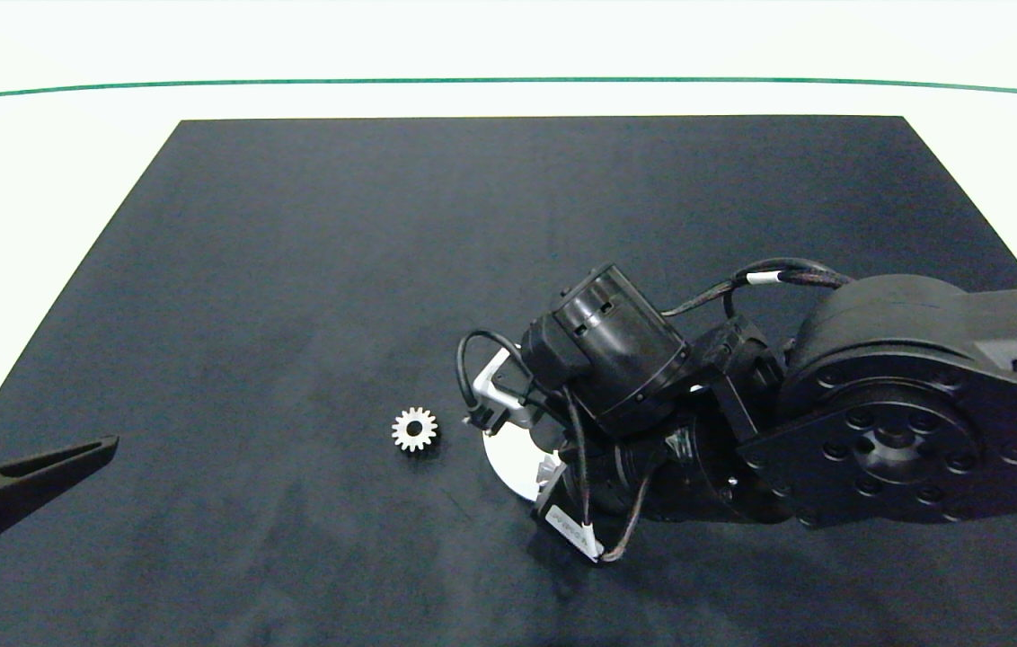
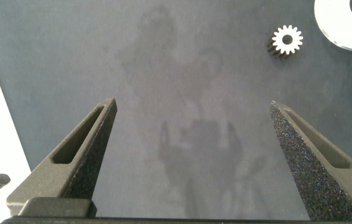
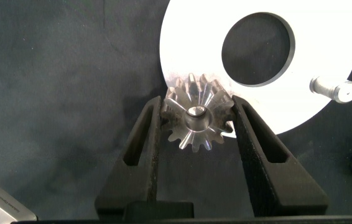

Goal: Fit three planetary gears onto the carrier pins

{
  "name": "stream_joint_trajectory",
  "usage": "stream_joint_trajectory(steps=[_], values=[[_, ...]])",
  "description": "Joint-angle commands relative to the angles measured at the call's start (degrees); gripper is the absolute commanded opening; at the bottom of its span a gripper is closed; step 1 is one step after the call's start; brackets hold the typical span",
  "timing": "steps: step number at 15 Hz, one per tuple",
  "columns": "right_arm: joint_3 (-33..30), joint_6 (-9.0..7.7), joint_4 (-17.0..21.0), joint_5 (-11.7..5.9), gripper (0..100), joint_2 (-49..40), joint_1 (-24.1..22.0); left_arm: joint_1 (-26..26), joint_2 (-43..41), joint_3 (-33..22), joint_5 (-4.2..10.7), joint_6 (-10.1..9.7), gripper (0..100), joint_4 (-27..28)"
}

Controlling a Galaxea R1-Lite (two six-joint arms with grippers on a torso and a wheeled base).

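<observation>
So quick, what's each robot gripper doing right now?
Left gripper: open, holding nothing, at the mat's left edge.
Right gripper: closed on a planetary gear, sitting on a carrier pin of the white disc.

left tool (image 2: 191,112) spread wide, idle at edge | right tool (image 3: 196,112) clamped, lowered

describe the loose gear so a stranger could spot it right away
On the black mat, look just left of the white disc under the right arm. The small silver gear lies flat and alone there, untouched, unlike the gear between the right gripper's fingers.
</observation>
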Motion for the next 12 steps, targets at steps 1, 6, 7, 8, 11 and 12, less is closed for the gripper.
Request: stream_joint_trajectory(steps=[1,6,7,8,11,12], values=[[0.1,-0.18,0.2,-0.17,100,0.0,0.0,0.0,0.0,0.0,0.0,0.06,100,0.2],[0.0,-0.18,0.2,-0.17,100,0.0,0.0,0.0,-0.1,0.0,0.0,0.06,100,0.1],[0.0,-0.18,0.2,-0.17,100,0.0,0.0,0.0,-0.1,0.0,0.0,0.06,100,0.1],[0.0,-0.18,0.2,-0.08,100,-0.1,0.0,0.0,-0.2,0.0,0.0,0.06,100,0.1],[1.7,-0.01,0.5,-0.08,100,-5.6,0.3,0.0,-0.3,-0.1,0.0,0.06,100,0.1],[2.0,-0.01,2.4,-0.08,100,-9.0,-0.2,0.0,-0.7,-0.4,0.0,0.06,100,0.1]])
